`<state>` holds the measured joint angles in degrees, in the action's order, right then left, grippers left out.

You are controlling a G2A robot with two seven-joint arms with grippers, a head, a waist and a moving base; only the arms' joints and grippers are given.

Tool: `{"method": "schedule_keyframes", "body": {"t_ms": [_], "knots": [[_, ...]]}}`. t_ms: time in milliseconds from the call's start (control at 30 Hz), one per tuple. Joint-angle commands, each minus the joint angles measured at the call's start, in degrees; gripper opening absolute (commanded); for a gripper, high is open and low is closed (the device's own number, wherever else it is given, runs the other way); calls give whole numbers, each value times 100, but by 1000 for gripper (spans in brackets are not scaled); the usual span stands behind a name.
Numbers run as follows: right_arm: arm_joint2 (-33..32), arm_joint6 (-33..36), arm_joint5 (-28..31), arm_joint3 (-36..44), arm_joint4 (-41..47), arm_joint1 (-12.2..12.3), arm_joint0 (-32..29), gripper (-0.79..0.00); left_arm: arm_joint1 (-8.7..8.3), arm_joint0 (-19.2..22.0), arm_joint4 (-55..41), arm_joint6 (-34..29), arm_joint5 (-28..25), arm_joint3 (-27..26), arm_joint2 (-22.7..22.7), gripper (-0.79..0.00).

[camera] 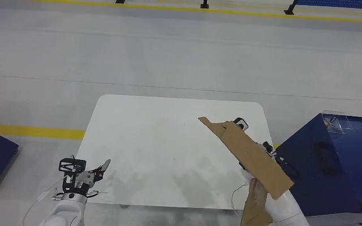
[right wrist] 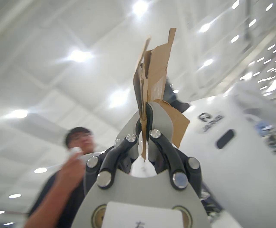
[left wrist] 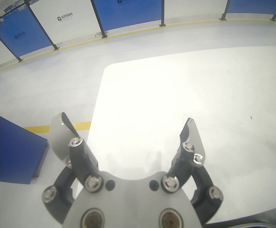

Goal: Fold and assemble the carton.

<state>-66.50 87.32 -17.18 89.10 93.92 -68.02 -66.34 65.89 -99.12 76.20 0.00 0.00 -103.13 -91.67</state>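
A flat, unfolded brown carton (camera: 249, 155) is held up in the air over the right side of the white table (camera: 158, 147), slanting from the table's right-centre down toward the near right corner. My right gripper (right wrist: 145, 112) is shut on the carton (right wrist: 154, 71), clamping its layered edge between both fingers. Only the carton's thin edge and some flaps face the right wrist view. My left gripper (left wrist: 127, 125) hangs open with nothing in it over the table's near left corner, seen as the left gripper (camera: 96, 172) in the top view.
A dark blue cabinet (camera: 325, 164) with a clear plastic piece (camera: 335, 121) on top stands right of the table. Another blue box (left wrist: 19, 153) sits on the floor left of the table. Blue and white partition panels (left wrist: 64, 19) line the far floor.
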Motion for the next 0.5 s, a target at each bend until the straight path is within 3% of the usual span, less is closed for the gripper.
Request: {"method": "schedule_keyframes", "body": {"t_ms": [0, 133, 267, 467], "knots": [[641, -389, -369, 58, 907, -77, 44, -785, 0, 0, 0, 0, 0, 0, 0, 0], [1529, -1237, -1218, 91, 2731, -197, 102, -785, 0, 0, 0, 0, 0, 0, 0, 0], [1903, -2291, -2271, -325, 4467, -358, 213, -785, 0, 0, 0, 0, 0, 0, 0, 0], [1940, -2977, -2956, -939, 5042, -664, 364, -785, 0, 0, 0, 0, 0, 0, 0, 0]]}}
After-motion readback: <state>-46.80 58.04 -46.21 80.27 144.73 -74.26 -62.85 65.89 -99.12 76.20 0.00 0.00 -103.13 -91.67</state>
